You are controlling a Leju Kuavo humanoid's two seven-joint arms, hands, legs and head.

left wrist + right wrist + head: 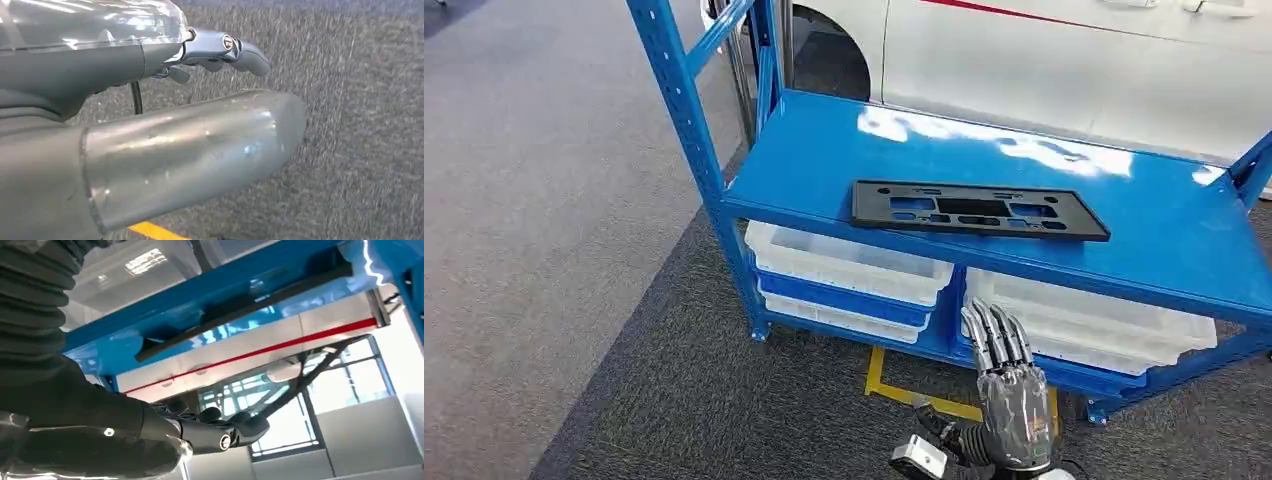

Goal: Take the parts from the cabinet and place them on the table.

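Note:
A flat black plastic part with several cut-outs lies lengthwise on the top of the blue cabinet shelf, near its front edge. My right hand is raised in front of and below the shelf, fingers straight and pointing up, holding nothing, well short of the part. In the right wrist view that hand is seen under the shelf's front lip, where the part's dark edge shows. My left hand hangs over the grey carpet, fingers extended and empty.
White plastic bins fill the lower shelves. A blue upright post stands at the cabinet's left corner. A white car is parked behind it. Yellow tape marks the dark carpet by the cabinet's foot.

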